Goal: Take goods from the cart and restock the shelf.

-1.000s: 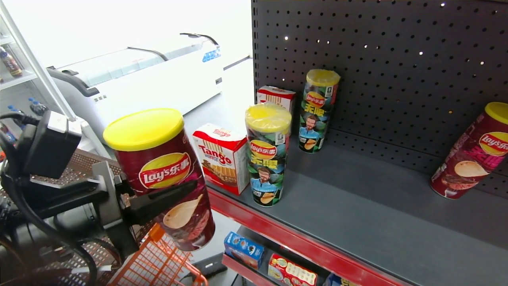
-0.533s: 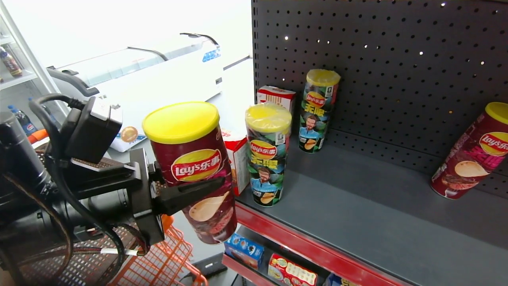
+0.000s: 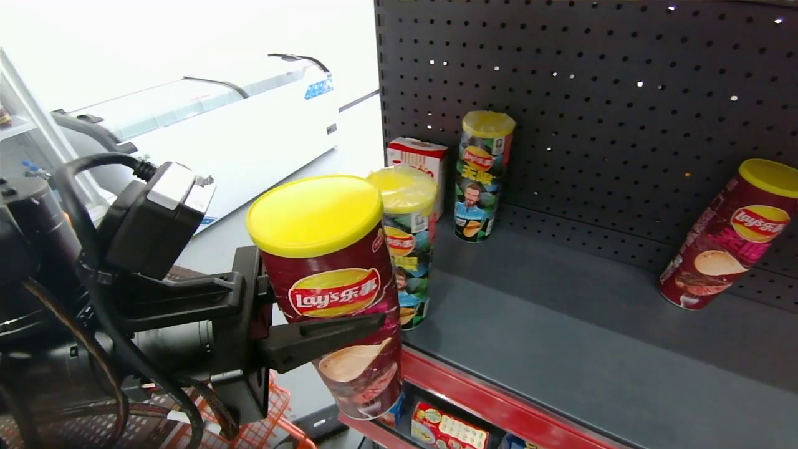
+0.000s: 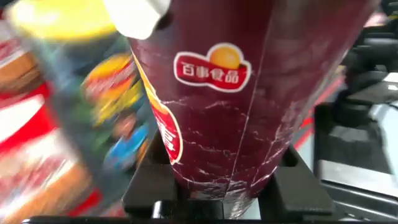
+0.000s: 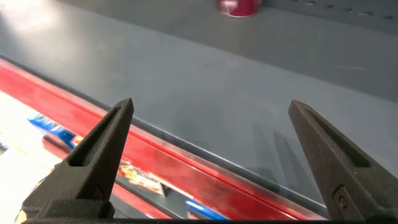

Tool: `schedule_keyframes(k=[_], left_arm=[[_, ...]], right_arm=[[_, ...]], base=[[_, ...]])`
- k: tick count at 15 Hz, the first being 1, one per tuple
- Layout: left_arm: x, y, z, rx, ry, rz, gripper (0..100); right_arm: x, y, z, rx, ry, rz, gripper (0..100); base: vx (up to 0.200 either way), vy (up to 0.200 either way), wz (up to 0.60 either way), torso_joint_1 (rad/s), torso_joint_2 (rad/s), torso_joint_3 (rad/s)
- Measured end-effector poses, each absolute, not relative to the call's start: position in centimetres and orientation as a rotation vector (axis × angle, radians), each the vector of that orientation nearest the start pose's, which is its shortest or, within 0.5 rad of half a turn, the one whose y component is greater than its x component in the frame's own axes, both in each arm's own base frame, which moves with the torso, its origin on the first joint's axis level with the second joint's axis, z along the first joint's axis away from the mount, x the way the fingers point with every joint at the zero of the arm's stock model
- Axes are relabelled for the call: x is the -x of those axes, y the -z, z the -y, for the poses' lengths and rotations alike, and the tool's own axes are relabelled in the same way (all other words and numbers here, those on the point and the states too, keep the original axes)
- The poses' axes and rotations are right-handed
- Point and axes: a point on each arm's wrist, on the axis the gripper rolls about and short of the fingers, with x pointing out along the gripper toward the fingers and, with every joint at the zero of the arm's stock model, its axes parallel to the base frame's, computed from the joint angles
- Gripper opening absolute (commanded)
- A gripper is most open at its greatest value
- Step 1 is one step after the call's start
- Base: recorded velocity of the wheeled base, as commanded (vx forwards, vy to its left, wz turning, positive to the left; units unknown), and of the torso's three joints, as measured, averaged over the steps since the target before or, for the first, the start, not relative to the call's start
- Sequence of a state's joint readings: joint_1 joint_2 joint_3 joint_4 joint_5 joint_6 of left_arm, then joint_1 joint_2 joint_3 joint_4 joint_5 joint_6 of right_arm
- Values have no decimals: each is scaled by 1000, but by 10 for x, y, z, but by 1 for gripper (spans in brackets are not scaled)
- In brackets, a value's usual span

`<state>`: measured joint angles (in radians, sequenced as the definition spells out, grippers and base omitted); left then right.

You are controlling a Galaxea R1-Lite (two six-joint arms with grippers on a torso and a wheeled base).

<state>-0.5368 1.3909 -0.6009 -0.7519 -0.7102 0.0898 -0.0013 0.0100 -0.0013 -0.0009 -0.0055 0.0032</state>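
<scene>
— We see our left gripper (image 3: 368,302) in matt black: long, flat, tapering fingers (image 3: 324,337) off a square plate.
— And we carry a black camera box (image 3: 149,218) with a silver face, fed by thick black cable (image 3: 100,156). Our right gripper (image 5: 211,106) has dark, wedge-shaped fingers (image 5: 93,155).

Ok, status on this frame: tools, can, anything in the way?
Left tool shut on red chip can, just off shelf front edge. Right tool open over shelf. Green can close behind.
</scene>
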Motion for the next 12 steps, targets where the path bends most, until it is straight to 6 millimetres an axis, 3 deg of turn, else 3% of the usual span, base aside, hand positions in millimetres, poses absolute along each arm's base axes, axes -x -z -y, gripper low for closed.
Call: schedule_keyframes(k=[7, 12], left_arm=[[-188, -226, 130, -75, 1256, 35, 0], [-192, -225, 129, -75, 1246, 29, 0]], right_arm=[[22, -76, 0, -3, 7, -8, 100], [22, -76, 0, -3, 7, -10, 100]], base=[[0, 0, -600, 4, 2, 2], [0, 0, 0, 0, 0, 0]])
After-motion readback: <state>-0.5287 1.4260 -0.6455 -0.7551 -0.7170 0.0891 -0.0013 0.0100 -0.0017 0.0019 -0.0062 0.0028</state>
